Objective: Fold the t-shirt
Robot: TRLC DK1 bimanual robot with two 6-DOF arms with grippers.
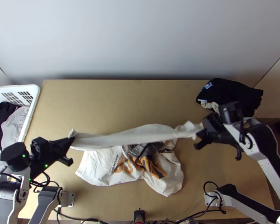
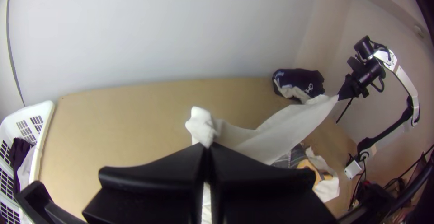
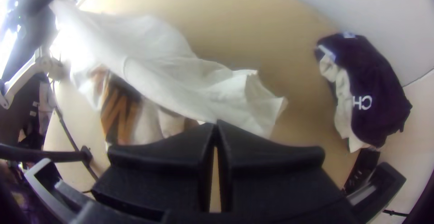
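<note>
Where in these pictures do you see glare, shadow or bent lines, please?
Right wrist view: strong glare at the upper left, washing out part of the t-shirt, and the table has a curved far edge; top view: a soft shadow along the foot of the wall; left wrist view: the table's far edge bows slightly, and the upper right corner is dark.

Materials and Finish: Cloth, Wood, Plastic, Metal

T-shirt (image 1: 141,136): matt cloth, soft and creased. Surface (image 1: 102,108): wood, smooth. Basket (image 1: 35,93): smooth plastic. Left claw (image 1: 71,141) and right claw (image 1: 203,130): matt, smooth faces. Arm links (image 1: 256,148): metallic look, smooth. Folded garments (image 1: 229,90): cloth, matt, wrinkled.
</note>
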